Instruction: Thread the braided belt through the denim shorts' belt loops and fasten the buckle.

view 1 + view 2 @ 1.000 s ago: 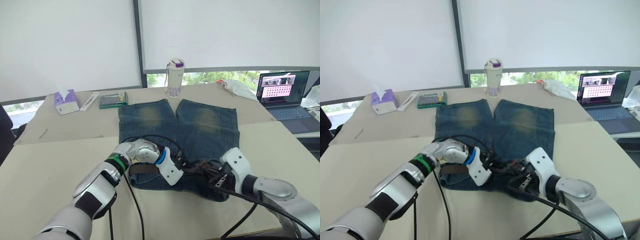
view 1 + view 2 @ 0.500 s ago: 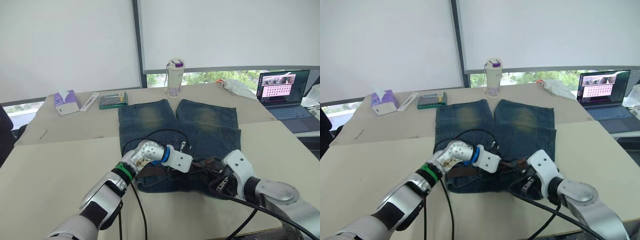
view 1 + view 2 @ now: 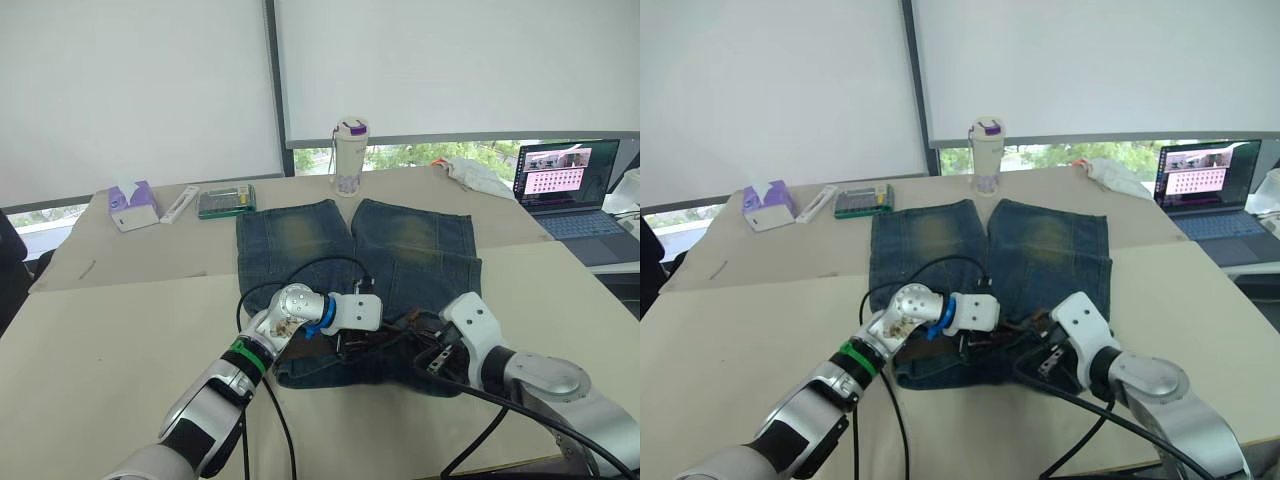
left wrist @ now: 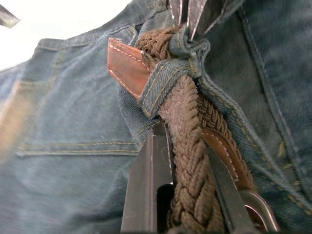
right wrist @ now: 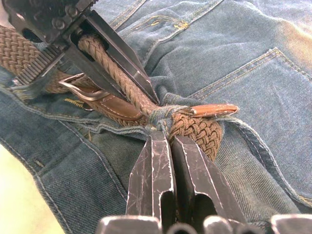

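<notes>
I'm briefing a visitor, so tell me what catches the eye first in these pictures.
Both grippers meet at the near waistband of the denim shorts spread on the table. The left gripper is shut on the braided belt, just where it passes through a belt loop; the right gripper pinches that loop. The silvery buckle lies close by.

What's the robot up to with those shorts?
It is working a braided belt through the denim shorts on the table. The left gripper is clamped on the belt just short of a belt loop, and the right gripper pinches that loop. The belt is already through the buckle.
</notes>
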Available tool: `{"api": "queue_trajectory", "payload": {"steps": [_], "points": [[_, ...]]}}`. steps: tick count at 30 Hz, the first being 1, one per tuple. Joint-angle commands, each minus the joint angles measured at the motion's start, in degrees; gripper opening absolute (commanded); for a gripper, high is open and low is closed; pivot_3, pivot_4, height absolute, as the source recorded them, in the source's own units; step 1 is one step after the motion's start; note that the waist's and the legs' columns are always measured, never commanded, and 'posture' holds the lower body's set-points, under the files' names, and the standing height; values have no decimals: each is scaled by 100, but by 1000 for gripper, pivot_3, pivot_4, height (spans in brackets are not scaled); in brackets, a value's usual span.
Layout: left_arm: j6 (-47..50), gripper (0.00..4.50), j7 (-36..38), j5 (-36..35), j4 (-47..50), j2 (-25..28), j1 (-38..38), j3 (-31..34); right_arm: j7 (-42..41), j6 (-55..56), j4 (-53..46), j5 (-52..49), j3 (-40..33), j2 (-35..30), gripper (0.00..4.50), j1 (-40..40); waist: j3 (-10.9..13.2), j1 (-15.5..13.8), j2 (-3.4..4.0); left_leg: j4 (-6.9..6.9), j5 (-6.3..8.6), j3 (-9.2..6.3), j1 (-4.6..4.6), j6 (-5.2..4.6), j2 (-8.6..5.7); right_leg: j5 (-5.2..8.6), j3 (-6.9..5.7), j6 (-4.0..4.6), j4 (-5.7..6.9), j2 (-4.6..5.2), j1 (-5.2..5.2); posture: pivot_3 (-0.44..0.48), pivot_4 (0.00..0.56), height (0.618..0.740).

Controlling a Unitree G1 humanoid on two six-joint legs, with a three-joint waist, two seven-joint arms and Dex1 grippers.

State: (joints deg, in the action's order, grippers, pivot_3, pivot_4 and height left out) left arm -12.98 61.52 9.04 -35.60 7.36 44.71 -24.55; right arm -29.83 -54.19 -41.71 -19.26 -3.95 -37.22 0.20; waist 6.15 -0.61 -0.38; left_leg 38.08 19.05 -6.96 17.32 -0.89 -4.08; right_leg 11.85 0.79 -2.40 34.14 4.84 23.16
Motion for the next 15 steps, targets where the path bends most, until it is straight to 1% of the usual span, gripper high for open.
{"api": "queue_trajectory", "payload": {"steps": [1, 4, 9, 12, 14, 15], "points": [[631, 0, 454, -492, 313, -186, 57, 85, -121, 118, -48, -184, 72, 31, 13, -137, 1, 6, 0, 0, 0, 0, 0, 0, 0, 0, 0, 0, 0, 0, 0, 0, 150, 740], [866, 0, 579, -566, 317, -162, 118, 143, -115, 79, -39, -266, 28, 91, 13, -259, 2, 17, 0, 0, 0, 0, 0, -1, 0, 0, 1, 0, -1, -2, 1, 0, 150, 740], [1168, 0, 718, -698, 286, -124, 193, 249, -126, 83, -34, -290, 22, 18, 13, -244, 2, 13, 2, -1, 0, -2, 2, 1, 1, 0, 1, 1, -2, -3, 4, 0, 150, 740], [1131, 0, 752, -668, 211, -76, 218, 261, -147, 49, -65, -339, -17, -24, 13, -249, 3, 13, 2, -1, 0, -3, 2, 0, 1, 0, 2, 1, -3, -2, 4, 0, 150, 740], [1121, 0, 761, -668, 185, -62, 228, 283, -300, 87, -161, -412, -39, -177, 13, -200, 4, 13, 3, -1, 0, -3, 2, 1, 1, 0, 2, 1, -3, -2, 4, 0, 150, 740], [1117, 0, 766, -673, 188, -55, 227, 292, -350, 101, -207, -432, -60, -253, 588, -168, 5, 10, 3, -1, 0, -3, 2, 1, 2, 0, 2, 1, -3, -2, 5, 0, 150, 740]]}}
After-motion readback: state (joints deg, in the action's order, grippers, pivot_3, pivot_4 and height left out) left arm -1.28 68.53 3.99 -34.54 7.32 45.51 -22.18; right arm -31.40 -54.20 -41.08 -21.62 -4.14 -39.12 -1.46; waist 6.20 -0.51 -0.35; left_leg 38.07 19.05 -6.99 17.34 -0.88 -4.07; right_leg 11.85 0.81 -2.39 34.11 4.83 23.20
